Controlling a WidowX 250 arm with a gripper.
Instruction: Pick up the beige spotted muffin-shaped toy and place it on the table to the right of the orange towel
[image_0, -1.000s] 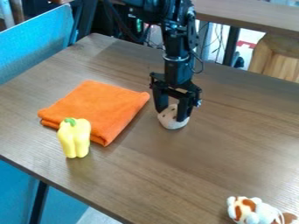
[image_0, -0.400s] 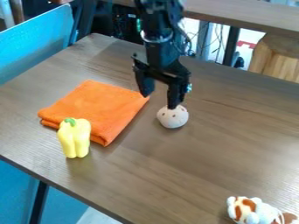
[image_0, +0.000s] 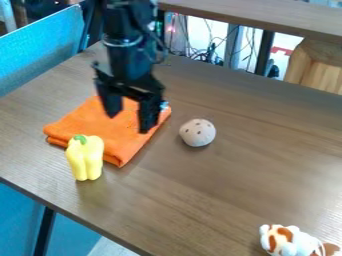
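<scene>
Jaws are spread and empty; the gripper (image_0: 129, 122) hangs over the orange cloth (image_0: 123, 145), upper left; the spotted ball (image_0: 198, 132) lies ungripped.

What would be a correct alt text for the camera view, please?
An open, empty black gripper hangs over a folded orange cloth on a brown table. A yellow bell pepper stands by the cloth's near edge, a pale spotted ball lies right of the cloth, and a plush toy is in the picture's bottom right corner.
</scene>
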